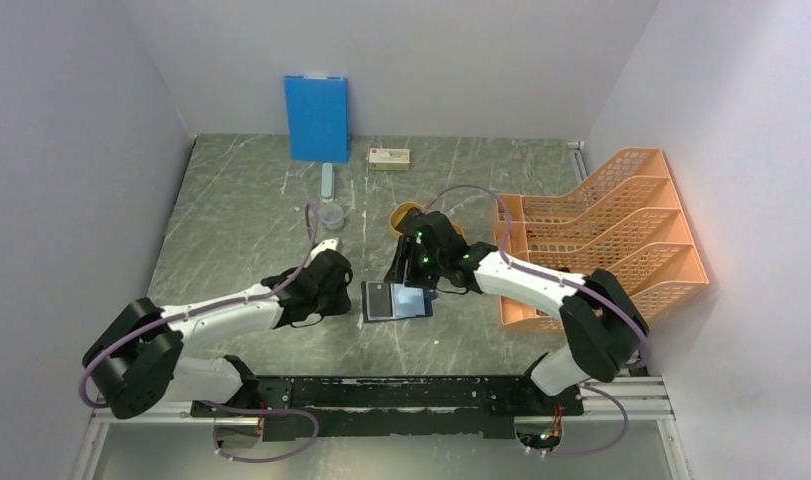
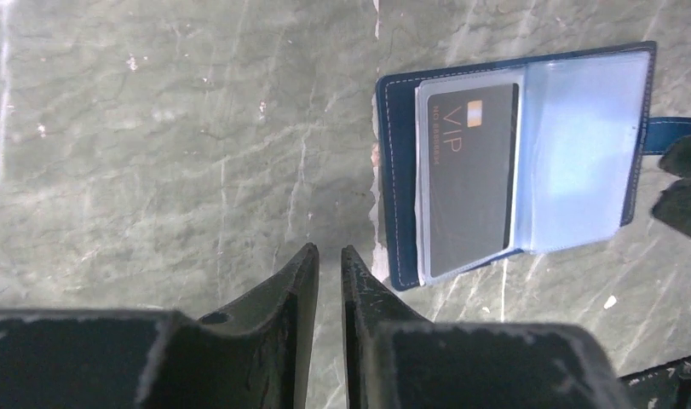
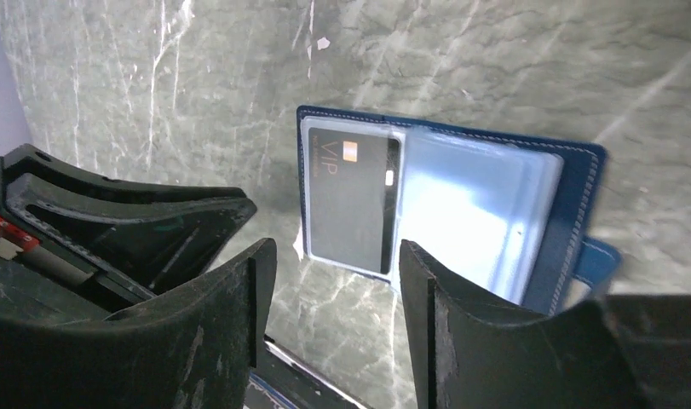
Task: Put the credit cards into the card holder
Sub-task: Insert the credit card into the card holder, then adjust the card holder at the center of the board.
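Jaws of right gripper [image 3: 337,249] stand wide, holding nothing, close over the open card holder [image 3: 576,213] lying on the table [image 3: 154,85] between the arms; left gripper [image 2: 329,256] nearly closed, empty, just beside the holder's edge. Black VIP card [image 2: 469,179] sits in a clear sleeve. Risk, as judged: nothing pins the holder, so a nudge could slide it or flip the sleeve, loosening the card.

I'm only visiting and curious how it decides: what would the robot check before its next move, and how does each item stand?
1. Card holder lies open on the table: ok.
2. Black VIP card sits in a clear sleeve: ok.
3. Left claw shut, empty: ok.
4. Right claw open, empty, near the holder: ok.
5. More cards waiting anywhere: cannot tell.
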Available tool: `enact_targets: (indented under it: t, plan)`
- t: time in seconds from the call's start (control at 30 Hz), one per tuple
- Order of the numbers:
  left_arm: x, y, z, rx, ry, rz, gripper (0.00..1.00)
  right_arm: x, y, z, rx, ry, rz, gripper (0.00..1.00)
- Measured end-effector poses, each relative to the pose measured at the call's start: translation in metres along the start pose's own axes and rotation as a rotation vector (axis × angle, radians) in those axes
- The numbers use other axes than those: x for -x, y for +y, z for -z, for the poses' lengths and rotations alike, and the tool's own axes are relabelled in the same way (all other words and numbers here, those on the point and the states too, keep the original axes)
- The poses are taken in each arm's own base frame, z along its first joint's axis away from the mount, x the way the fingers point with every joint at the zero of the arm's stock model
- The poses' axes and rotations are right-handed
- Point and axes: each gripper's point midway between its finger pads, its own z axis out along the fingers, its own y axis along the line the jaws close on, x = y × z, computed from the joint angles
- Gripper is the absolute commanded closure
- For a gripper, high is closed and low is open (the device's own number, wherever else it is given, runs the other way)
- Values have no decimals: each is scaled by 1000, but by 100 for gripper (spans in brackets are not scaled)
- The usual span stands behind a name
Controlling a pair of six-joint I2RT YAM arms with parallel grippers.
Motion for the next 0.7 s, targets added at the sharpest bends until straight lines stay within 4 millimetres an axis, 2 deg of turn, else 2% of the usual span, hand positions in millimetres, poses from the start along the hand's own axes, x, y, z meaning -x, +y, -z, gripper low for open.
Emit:
enact_targets:
  t: [0.07, 0.17, 0.3, 0.4, 0.6, 0.7]
  plan:
    - [4, 0, 7, -7, -13, 3, 71, 4, -1, 11, -14, -30, 14, 46]
    - [13, -5, 24, -47, -52, 10, 58, 8, -6, 31, -19, -101, 40, 47]
    - [25, -14, 46, -130, -118, 17, 50, 2, -25, 53, -34, -172, 65, 47]
    - [28, -17, 57, -174, -143, 18, 48, -5, -39, 51, -67, -168, 63, 42]
    - [24, -12, 66, -200, -161, 21, 47, -15, -72, 29, -104, -136, -34, 34]
    - [24, -11, 70, -205, -166, 22, 48, -17, -78, 23, -115, -135, -68, 34]
